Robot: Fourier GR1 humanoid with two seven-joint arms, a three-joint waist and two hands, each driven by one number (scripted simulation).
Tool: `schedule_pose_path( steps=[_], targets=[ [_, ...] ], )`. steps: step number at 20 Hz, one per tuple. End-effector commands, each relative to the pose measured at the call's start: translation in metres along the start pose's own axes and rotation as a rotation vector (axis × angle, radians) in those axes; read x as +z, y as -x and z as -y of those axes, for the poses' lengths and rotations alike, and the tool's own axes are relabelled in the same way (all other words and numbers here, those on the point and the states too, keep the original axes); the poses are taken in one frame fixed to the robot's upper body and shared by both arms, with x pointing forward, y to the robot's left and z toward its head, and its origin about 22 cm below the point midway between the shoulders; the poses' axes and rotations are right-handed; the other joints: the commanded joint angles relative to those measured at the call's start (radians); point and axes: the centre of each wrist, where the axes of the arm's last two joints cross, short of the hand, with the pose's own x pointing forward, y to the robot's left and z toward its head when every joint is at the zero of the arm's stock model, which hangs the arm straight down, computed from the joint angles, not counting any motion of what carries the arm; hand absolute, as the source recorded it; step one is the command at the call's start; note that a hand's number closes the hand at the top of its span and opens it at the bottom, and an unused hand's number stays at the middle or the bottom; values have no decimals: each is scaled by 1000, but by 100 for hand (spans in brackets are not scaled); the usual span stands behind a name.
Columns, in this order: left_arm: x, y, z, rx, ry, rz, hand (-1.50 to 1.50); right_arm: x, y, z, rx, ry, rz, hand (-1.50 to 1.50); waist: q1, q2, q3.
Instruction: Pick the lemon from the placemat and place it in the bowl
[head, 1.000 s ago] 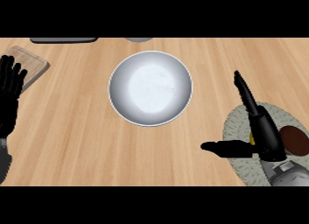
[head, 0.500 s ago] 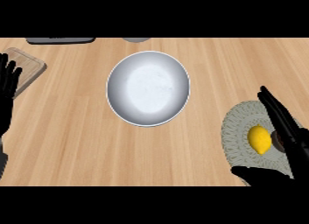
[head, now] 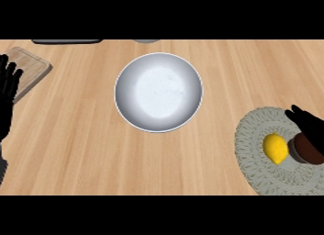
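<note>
Right hand (head: 315, 129) fingers straight, holding nothing, over placemat (head: 254, 151) beside lemon (head: 275, 148); bowl (head: 159, 92) mid-counter (left hand (head: 2, 94) flat, resting at left edge)

A light wooden counter (head: 76, 151) fills the view, its grain running front to back. The light is even and soft, with faint shadows only. At the upper left a pale wooden board (head: 30, 71) lies tilted on the counter. Along the top edge sits a dark flat thing (head: 67, 41), mostly cut off, and beside it a small grey shape (head: 147, 41), perhaps a cup's rim.
</note>
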Motion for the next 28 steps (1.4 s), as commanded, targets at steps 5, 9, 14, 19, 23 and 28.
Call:
schedule_pose_path(
  steps=[5, 9, 14, 19, 23, 28],
  targets=[
    [-1, -3, 13, 16, 22, -11, 0, 17, -21, 30, 150, -242, -126, -150, 18, 3, 4],
    [-18, -8, 6, 10, 7, 3, 0, 8, -9, 35, 156, -253, -152, -150, 12, 4, 4],
    [-8, -9, 3, 31, 41, 5, 0, -12, 11, -3, 128, -247, -169, -150, 27, 6, 5],
    [-18, 6, 16, 13, 13, 8, 0, -32, 41, 11, 113, -283, -188, -150, 19, 8, 5],
    [-3, -2, 4, 7, 31, -11, 0, -36, 45, -19, 115, -273, -224, -150, 26, 5, 5],
    [-6, 21, -2, 14, 9, 5, 0, -40, 79, -27, 115, -286, -235, -150, 18, 6, 5]
  ],
)
